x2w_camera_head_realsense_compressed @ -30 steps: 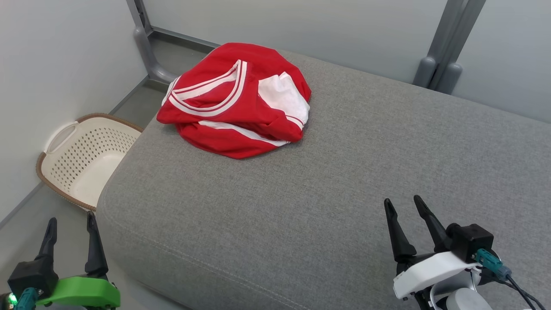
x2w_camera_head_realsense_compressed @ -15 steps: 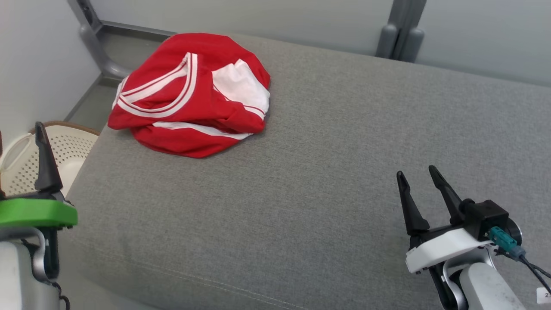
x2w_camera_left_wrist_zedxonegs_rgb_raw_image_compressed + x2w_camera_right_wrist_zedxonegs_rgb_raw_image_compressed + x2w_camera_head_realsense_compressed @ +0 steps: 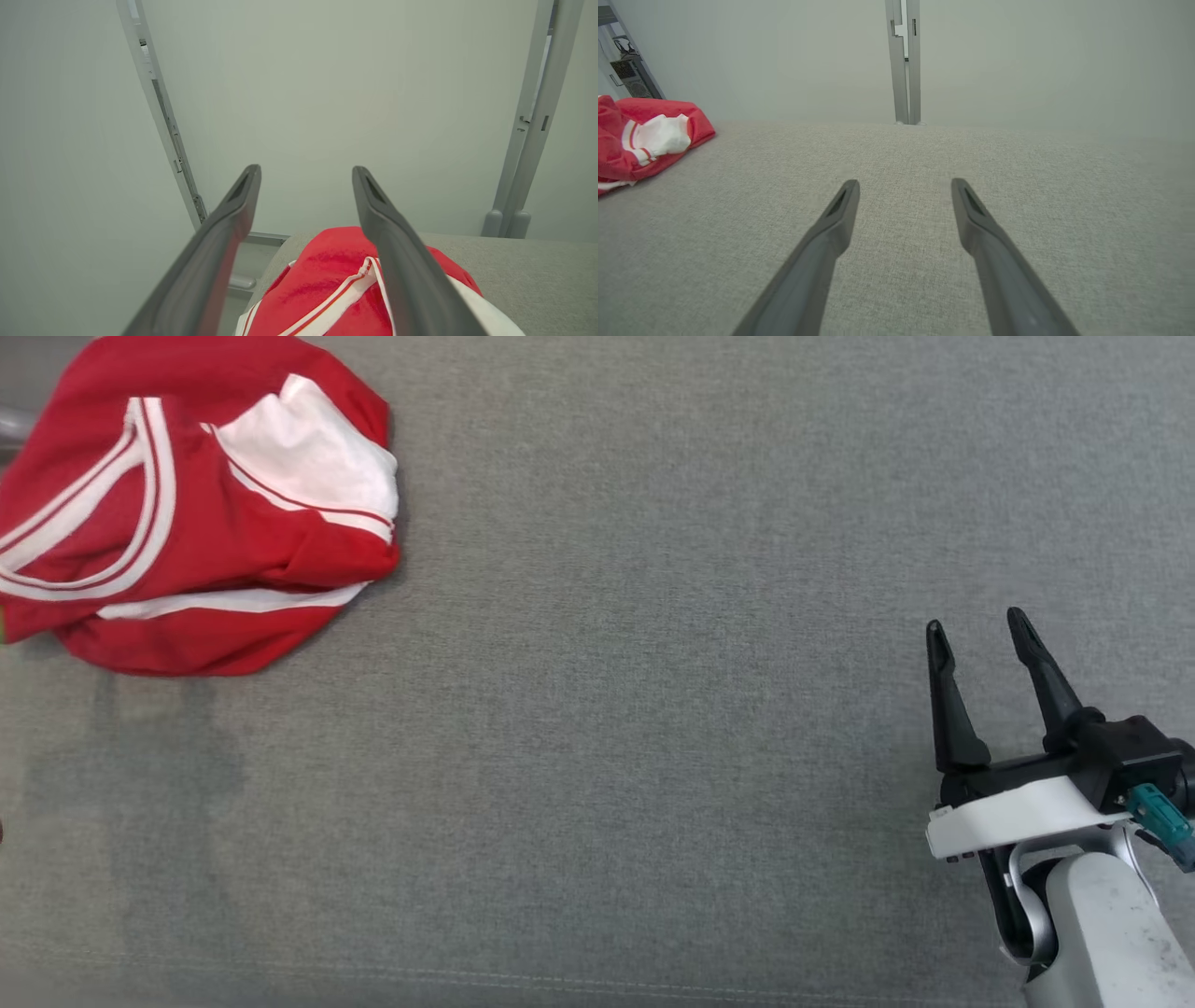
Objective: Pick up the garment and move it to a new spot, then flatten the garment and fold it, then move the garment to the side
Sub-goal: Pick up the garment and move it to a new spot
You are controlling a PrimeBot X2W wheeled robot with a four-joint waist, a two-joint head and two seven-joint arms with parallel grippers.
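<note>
One crumpled red-and-white fabric garment (image 3: 187,504), just ahead of the spread, empty left gripper (image 3: 306,168), well left of the spread, empty right gripper (image 3: 975,621), one grey upholstered cushion (image 3: 653,756) beneath.

Head view steeply downward; 2 wrist views low, wallward; garment (image 3: 187,523) in all 3.

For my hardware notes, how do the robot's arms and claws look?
The right claw has two long, black, tapering fingers on a black base, above a white plate. A teal connector sits at its side; the forearm is pale grey. The left claw has dark grey fingers with a slot near each tip.
</note>
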